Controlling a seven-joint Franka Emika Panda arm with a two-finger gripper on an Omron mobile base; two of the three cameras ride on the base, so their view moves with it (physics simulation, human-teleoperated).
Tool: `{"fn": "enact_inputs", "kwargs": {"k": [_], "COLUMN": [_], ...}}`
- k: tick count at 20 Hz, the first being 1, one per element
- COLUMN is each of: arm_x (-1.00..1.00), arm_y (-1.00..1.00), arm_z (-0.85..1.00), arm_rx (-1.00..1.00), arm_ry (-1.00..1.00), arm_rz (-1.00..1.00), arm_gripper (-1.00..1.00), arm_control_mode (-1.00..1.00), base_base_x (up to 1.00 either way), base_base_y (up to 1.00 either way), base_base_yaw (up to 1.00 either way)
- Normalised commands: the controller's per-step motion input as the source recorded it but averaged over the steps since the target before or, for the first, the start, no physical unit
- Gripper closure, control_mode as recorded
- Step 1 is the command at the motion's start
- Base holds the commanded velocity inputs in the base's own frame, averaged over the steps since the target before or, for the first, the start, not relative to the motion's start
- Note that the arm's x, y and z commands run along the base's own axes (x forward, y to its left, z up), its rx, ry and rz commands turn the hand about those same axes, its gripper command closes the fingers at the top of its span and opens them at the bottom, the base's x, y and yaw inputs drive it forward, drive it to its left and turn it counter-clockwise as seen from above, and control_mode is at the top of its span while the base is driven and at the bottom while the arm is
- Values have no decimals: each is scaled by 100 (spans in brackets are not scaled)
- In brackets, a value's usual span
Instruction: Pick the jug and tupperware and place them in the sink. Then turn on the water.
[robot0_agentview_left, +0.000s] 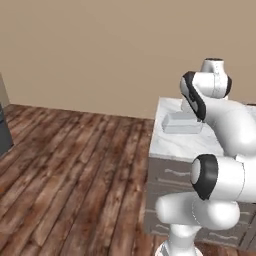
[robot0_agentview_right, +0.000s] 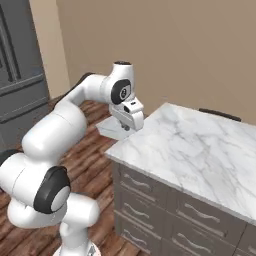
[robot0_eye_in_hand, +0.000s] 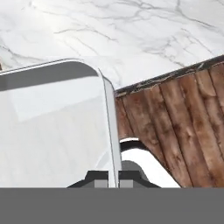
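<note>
My gripper (robot0_eye_in_hand: 113, 183) is pinched nearly closed on the thin side wall of the tupperware (robot0_eye_in_hand: 52, 127) — in the hand view the two fingertips (robot0_eye_in_hand: 101, 184) sit either side of that pale rim with only the wall between them. The container hangs from the gripper, clear of the surface, its shallow translucent body stretching away from the fingers.

From the right base view the tupperware (robot0_agentview_right: 114, 128) is just off the near left corner of the table (robot0_agentview_right: 200, 150), out over the wooden floor (robot0_agentview_right: 95, 150) rather than over the marble, with the gripper (robot0_agentview_right: 128, 125) above it at the corner edge. In the left base view the tupperware (robot0_agentview_left: 182, 123) lines up with the table (robot0_agentview_left: 185, 145) top near its far left corner, the arm's wrist covering its right end.

Under the marble top I can see grey drawer fronts (robot0_agentview_right: 165, 200). A beige wall (robot0_agentview_right: 190, 45) stands behind.
</note>
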Motion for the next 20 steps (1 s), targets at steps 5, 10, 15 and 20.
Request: {"fn": "enact_inputs", "kwargs": {"k": [5,10,15,20], "arm_x": [0,0,0,0], "arm_y": [0,0,0,0], "arm_z": [0,0,0,0], "arm_rx": [0,0,0,0], "arm_ry": [0,0,0,0], "arm_rz": [0,0,0,0], "arm_gripper": [100,100,100,100], "arm_control_mode": [100,100,100,100], "base_base_x": [15,48,81,86], "base_base_y": [88,60,42,42], "base_base_yaw": [78,81,75,72]}}
